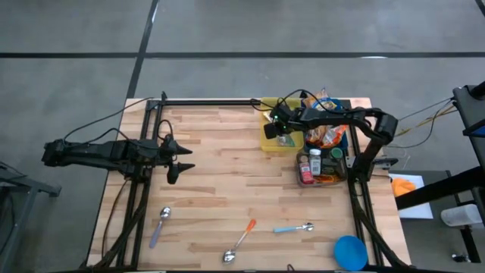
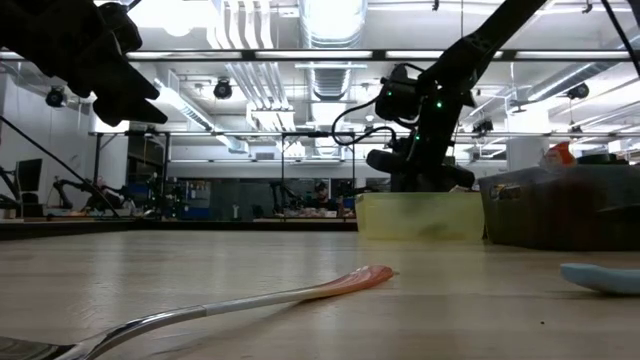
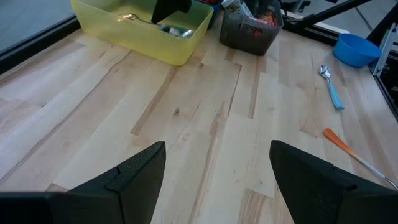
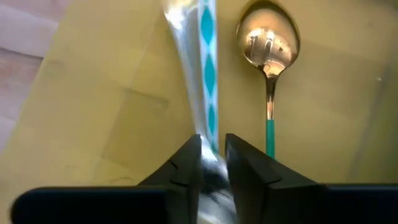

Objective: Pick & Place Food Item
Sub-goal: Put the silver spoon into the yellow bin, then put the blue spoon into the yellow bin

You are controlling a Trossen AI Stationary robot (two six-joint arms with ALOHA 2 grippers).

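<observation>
My right gripper [image 4: 212, 158] hangs over the yellow bin [image 1: 269, 142] at the table's far right, shut on a silver utensil handle with a teal diamond pattern [image 4: 200, 74]. A second spoon [image 4: 267, 43], shiny bowl and teal handle, lies on the bin's floor beside it. Food packets and bottles fill the dark bin [image 1: 326, 155] next to the yellow one; no gripper is at them. My left gripper [image 1: 178, 161] waits open above the table's left side, nothing between its fingers [image 3: 140, 171]. My right gripper pinches the patterned handle [image 4: 210, 140] between its two fingers, coming from above and slanting down into the yellow bin, fingers lying along the handle. The handle runs on ahead of the fingertips, over the bin's floor; its far end is outside the picture.
Three loose spoons lie near the table's front: one purple-handled [image 1: 161, 224], one orange-handled [image 1: 244, 236], one blue-handled [image 1: 294, 227]. A blue bowl [image 1: 350, 252] sits at the near right corner. Bare wood lies between the two arms.
</observation>
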